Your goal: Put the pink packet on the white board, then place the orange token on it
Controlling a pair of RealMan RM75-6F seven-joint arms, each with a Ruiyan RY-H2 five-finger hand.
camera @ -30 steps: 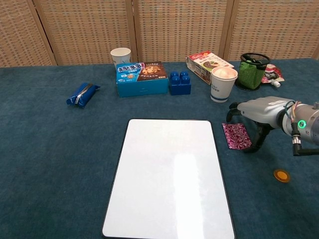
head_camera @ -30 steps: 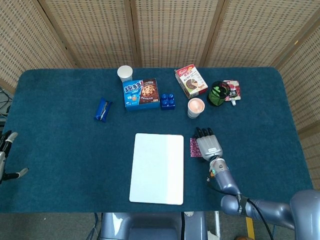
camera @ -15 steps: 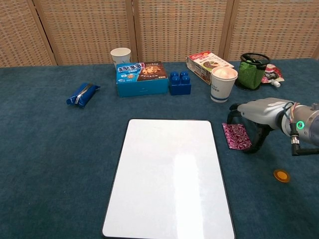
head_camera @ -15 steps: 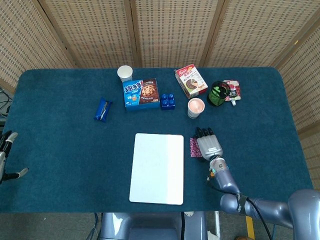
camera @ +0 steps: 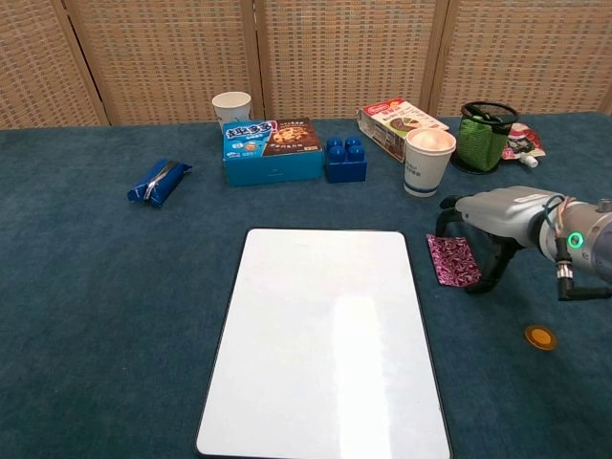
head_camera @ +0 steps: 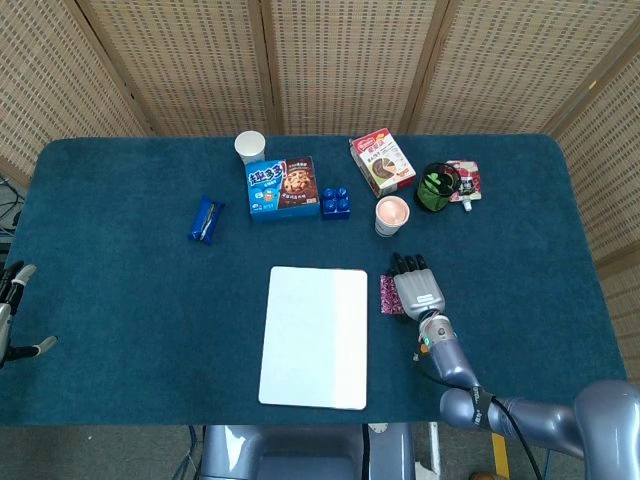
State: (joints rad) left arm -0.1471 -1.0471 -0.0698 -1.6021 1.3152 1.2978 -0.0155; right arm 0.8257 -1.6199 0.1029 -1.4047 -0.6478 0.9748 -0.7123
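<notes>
My right hand (camera: 497, 222) arches over the packet (camera: 453, 260), fingers apart, gripping nothing; I should pinch its edge and lift toward the board (camera: 325, 335).

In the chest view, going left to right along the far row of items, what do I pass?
Blue pouch → white paper cup → cookie box → blue brick → snack box → lidded cup → green holder.

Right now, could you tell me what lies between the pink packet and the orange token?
In the chest view, the right robot hand stands between the pink packet and the orange token; otherwise only bare blue cloth.
</notes>
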